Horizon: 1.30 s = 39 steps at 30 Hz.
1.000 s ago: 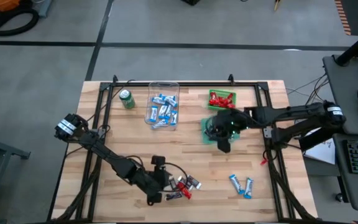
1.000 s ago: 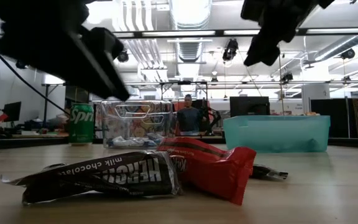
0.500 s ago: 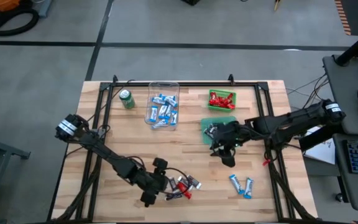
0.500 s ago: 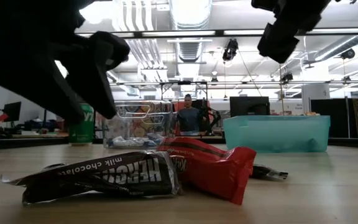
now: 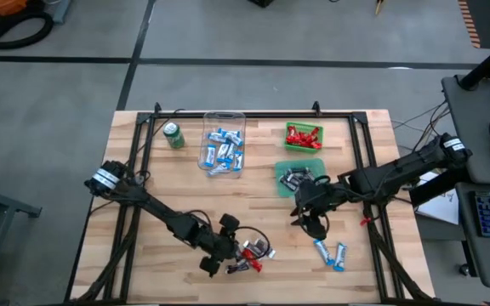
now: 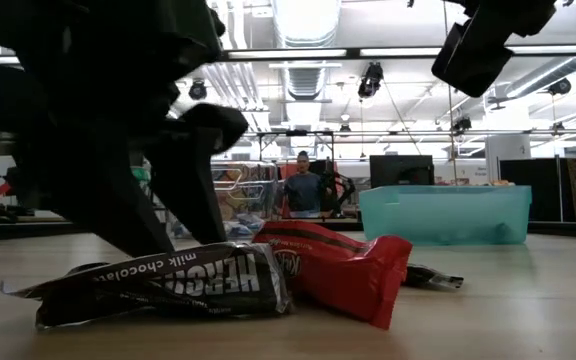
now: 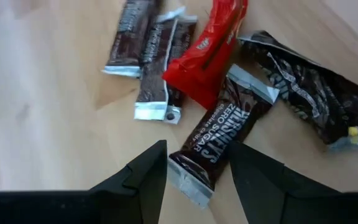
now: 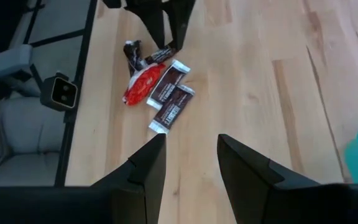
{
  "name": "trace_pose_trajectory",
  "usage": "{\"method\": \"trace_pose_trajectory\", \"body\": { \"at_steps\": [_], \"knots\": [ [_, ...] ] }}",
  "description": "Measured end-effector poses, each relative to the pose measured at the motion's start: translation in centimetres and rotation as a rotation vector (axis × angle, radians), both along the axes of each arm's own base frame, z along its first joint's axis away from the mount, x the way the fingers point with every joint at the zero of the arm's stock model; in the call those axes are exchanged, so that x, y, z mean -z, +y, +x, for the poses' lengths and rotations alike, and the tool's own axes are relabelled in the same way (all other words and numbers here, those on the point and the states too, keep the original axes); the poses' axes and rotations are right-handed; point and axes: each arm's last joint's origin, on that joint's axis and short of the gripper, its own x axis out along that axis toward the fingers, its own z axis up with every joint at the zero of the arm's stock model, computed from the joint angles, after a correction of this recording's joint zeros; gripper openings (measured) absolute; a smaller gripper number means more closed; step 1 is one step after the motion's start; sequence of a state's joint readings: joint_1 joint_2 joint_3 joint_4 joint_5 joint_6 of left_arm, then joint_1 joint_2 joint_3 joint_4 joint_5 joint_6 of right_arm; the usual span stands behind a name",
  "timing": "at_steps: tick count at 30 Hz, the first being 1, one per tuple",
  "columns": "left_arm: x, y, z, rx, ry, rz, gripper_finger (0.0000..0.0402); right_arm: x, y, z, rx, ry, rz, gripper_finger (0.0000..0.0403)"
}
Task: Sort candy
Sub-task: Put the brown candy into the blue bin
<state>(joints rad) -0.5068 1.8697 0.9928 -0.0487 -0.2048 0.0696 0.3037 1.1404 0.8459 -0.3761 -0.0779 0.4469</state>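
The left gripper [image 7: 196,163] is hovering open and empty over a black-and-silver candy [image 7: 219,137] at the table's 6 o'clock. The bar is looking light and crinkly, so pinching across its middle seems best. The right gripper [image 5: 311,223] is also waiting open, near the centre.

Wrapped candy [image 5: 251,256] scattered and binned

Left tool [image 7: 196,171] low, fingers parted, right tool [image 8: 188,163] raised, fingers parted

My overhead camera looks down at a slant on the whole counter [image 5: 185,195]. My low one sits at counter height near 6 o'clock. All 4 views share the candy pile [image 5: 252,255].
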Motion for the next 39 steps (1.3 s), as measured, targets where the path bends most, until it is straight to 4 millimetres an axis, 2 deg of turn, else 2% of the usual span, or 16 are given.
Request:
{"method": "trace_pose_trajectory", "body": {
  "at_steps": [9,12,18,22,29,33,39],
  "knots": [
    [1.3,0.3,0.5,0.023,0.053,-0.040,0.0151,-0.1,0.5,-0.1,-0.001,-0.018,-0.018,0.0134],
    [1.6,0.3,0.4,0.025,0.073,-0.031,0.0121,-0.1,0.6,-0.1,0.001,-0.021,-0.020,0.0134],
    [1.5,0.4,0.2,0.024,0.090,-0.025,0.0017,0.1,0.5,-0.1,0.006,-0.024,-0.042,0.0134],
    [1.0,0.6,0.1,-0.015,0.072,-0.009,0.0008,0.7,0.5,-0.1,0.008,-0.045,-0.046,0.0134],
    [-1.1,1.4,-0.6,-0.111,0.011,0.093,0.0000,2.6,0.4,0.4,0.075,-0.151,-0.059,0.0134],
    [-3.3,1.6,-0.5,-0.229,-0.128,0.196,0.0001,3.8,0.5,1.2,0.117,-0.216,-0.069,0.0134],
    [-6.1,1.8,0.7,-0.422,-0.327,0.388,0.0001,5.5,0.8,3.3,0.180,-0.353,-0.178,0.0135]
  ]
}}
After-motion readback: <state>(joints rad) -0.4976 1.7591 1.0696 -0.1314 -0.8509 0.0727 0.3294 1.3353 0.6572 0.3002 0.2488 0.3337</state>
